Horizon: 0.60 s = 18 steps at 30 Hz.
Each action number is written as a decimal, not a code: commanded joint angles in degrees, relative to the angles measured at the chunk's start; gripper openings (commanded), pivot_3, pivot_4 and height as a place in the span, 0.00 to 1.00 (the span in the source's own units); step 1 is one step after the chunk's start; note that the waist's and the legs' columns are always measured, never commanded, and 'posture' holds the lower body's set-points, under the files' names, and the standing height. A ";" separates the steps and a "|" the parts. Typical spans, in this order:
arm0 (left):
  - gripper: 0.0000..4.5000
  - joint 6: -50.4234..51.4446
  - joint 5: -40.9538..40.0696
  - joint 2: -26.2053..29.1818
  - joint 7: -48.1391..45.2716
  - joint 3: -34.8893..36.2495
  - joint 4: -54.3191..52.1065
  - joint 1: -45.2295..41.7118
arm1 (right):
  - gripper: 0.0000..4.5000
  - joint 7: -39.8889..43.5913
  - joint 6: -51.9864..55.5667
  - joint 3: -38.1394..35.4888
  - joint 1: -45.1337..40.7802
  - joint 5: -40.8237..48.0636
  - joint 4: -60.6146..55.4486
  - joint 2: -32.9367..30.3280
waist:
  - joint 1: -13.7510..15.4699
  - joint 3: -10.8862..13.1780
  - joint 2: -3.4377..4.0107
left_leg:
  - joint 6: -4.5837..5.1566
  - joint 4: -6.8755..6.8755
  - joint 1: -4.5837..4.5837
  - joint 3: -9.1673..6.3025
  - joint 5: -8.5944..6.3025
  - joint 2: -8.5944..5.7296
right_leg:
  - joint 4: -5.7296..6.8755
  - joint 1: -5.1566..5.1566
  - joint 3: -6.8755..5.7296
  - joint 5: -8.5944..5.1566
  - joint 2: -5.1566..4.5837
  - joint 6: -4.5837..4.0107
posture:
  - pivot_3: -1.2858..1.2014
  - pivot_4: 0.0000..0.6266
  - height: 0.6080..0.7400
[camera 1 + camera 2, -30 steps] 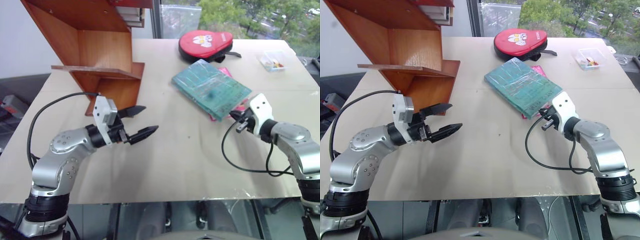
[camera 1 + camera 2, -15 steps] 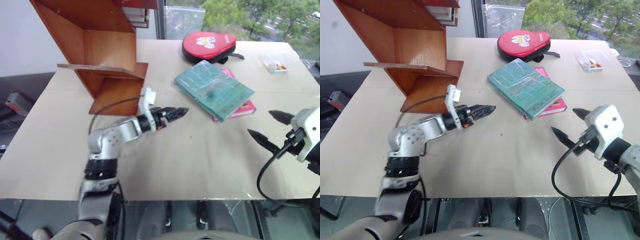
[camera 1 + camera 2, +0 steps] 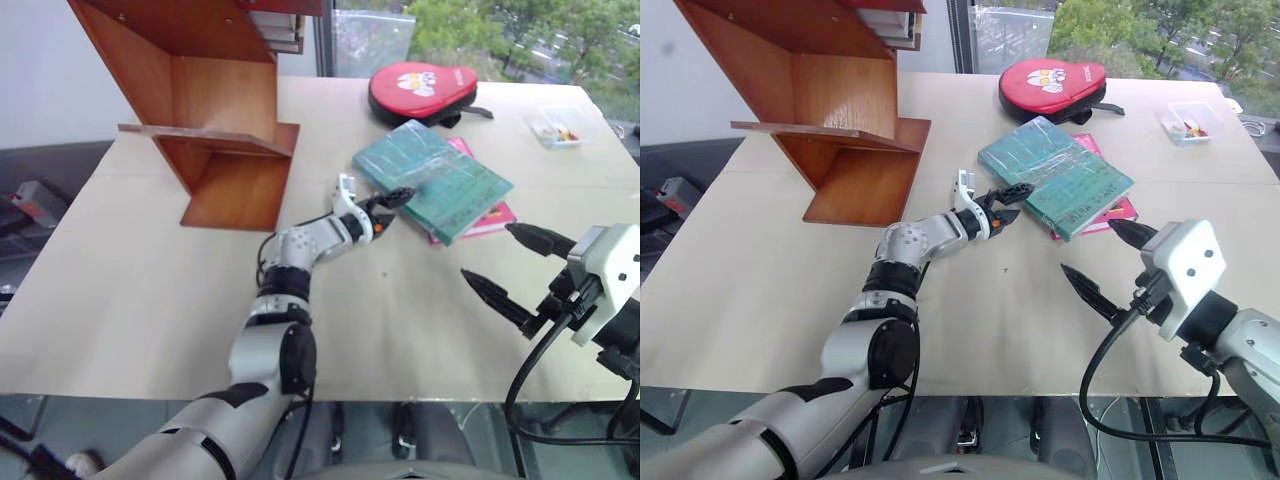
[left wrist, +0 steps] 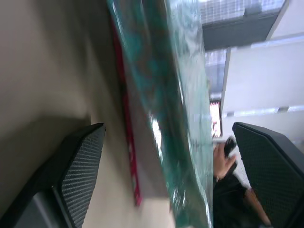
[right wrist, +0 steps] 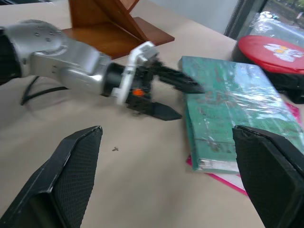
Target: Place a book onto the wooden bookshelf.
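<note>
The book (image 3: pixel 1055 175) lies flat on the tabletop (image 3: pixel 770 290), hiding most of a pink book (image 3: pixel 1107 213) beneath; its spine lettering is too small to read. The left pincer (image 3: pixel 1004 201) straddles the middle of its left edge, fingers wide apart. The right pincer (image 3: pixel 1108 262) hovers wide and empty. The wooden bookshelf (image 3: pixel 830 110) is cut off above.

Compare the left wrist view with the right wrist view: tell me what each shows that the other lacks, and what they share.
Left wrist view alone: the left gripper's own fingers flanking the book's edge from close up. Right wrist view alone: the left gripper seen from outside, open at the middle of the book's left edge, the wooden bookshelf, a red case. Shared: the book lying on a pink book on the table.
</note>
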 commanded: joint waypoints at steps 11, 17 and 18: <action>0.31 -12.57 -0.87 -4.19 -2.06 8.37 17.28 -9.77 | 1.00 -2.41 -2.95 5.11 -2.23 -3.11 0.81 -0.93 | -0.12 0.03 -0.05 | 0.10 0.00 -0.05 0.01 -0.06 -0.03 | -0.02 -0.04 -0.02 0.00 -0.02 -0.01 | 0.52 0.24 1.00; 0.01 -6.12 -0.62 -2.51 -4.92 7.92 14.48 -8.77 | 1.00 -2.59 -3.79 6.12 -2.28 -4.46 1.57 -0.71 | -0.10 0.05 -0.10 | 0.11 0.00 -0.07 0.00 -0.06 -0.07 | -0.02 -0.03 -0.03 -0.01 -0.06 0.02 | 0.52 0.24 1.00; 0.01 -3.01 -1.41 -1.82 -4.85 7.82 11.76 -7.78 | 1.00 -2.55 -3.99 5.90 -1.97 -4.73 1.69 -0.59 | -0.13 0.05 -0.10 | 0.11 0.00 -0.07 -0.01 -0.06 -0.06 | -0.02 -0.04 -0.05 -0.01 -0.06 0.02 | 0.52 0.24 1.00</action>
